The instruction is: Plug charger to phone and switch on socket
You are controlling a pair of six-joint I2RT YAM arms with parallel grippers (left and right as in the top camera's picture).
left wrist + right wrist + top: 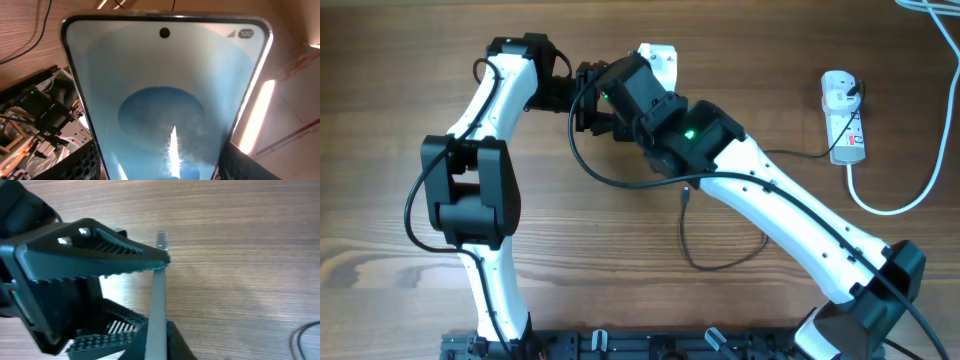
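Observation:
The phone [165,100], with its teal-blue screen, fills the left wrist view. My left gripper [160,167] is shut on it across its width, one black finger at each long side. In the right wrist view the phone [159,290] shows edge-on as a thin grey strip, and my right gripper [160,342] is shut on that thin edge. Overhead, both grippers [578,100] [610,110] meet at the back centre, and the phone is hidden under them. The charger [720,262] lies loose on the table, its tip [686,193] free. The socket [844,118] lies at the far right.
The socket's thick white cord [910,195] loops along the right edge. The right arm [770,210] reaches diagonally over the charger's curl. The left arm [470,190] stands at the left. A thin black cable [305,335] shows low right in the right wrist view.

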